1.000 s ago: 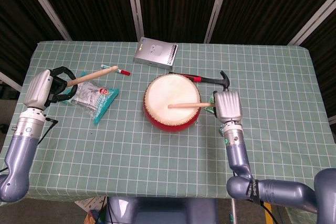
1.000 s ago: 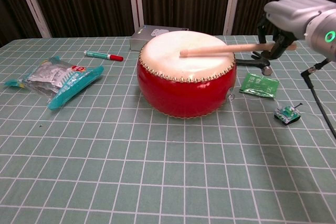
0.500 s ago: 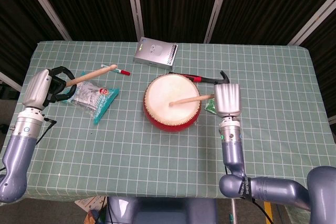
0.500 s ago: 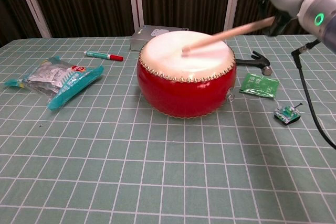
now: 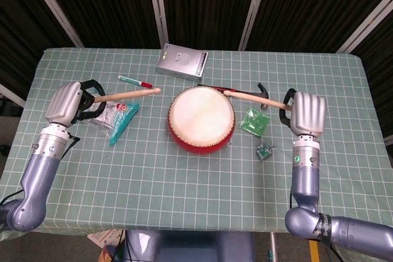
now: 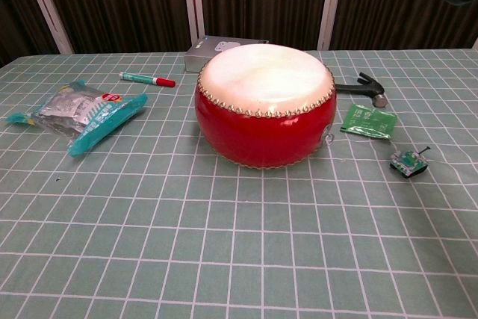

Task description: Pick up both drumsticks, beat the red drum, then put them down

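The left hand (image 5: 66, 100) is holding one long wooden drumstick (image 5: 129, 95). The right hand (image 5: 306, 112) is holding the other wooden drumstick (image 5: 255, 100) up above the round red drum (image 5: 201, 118).

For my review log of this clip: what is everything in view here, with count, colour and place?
drum: 1, red, pale skin, table centre
drumsticks: 2, pale wood; left stick, right stick, both raised off the drum
marker: 1, green and red, behind the snack pack
snack pack: 1, teal, left of drum
metal box: 1, grey, far side
hammer: 1, black head, behind drum
green packet: 1, right of drum
small circuit board: 1, near right
left hand, right hand: grey, each holding a stick
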`<state>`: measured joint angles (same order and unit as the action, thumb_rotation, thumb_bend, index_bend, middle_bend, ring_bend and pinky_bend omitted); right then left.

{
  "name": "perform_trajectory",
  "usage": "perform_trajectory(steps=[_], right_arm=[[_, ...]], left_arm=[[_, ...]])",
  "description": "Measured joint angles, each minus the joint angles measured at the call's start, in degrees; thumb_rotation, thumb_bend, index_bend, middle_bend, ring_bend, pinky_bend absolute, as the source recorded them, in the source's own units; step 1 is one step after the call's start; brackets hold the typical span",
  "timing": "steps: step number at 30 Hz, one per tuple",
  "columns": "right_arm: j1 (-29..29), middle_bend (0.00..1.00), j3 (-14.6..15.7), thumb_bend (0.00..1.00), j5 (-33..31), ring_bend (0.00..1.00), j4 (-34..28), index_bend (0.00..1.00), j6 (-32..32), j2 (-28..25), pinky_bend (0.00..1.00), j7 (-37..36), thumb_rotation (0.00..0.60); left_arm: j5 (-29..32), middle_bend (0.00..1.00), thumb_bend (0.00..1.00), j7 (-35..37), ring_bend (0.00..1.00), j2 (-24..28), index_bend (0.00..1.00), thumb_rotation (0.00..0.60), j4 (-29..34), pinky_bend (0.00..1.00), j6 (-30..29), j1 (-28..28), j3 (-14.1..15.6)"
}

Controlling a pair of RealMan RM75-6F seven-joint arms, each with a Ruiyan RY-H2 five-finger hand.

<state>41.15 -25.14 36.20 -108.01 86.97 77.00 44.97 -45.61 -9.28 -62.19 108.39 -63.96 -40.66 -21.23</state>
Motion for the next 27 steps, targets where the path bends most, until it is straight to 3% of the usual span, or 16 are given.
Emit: perform_trajectory(steps=[9, 27], right_arm=[[-1.92, 1.00, -0.25, 0.52, 0.40, 1.00, 1.62, 0.93, -1.98, -2.27, 1.00, -4.57, 0.600], [-5.27, 1.00, -0.89, 0.52, -0.06, 1.00, 5.67, 0.93, -7.75, -7.26, 1.00, -12.66, 0.600]], left_arm=[[6.33, 1.00, 0.59, -9.56, 1.00, -7.75, 0.80, 0.600, -6.11, 1.00, 0.69, -7.37, 0.22], [13.65, 1.00, 0.59, -20.59, 1.00, -18.78, 0.80, 0.600, -16.09, 1.00, 0.46, -17.77, -1.07]])
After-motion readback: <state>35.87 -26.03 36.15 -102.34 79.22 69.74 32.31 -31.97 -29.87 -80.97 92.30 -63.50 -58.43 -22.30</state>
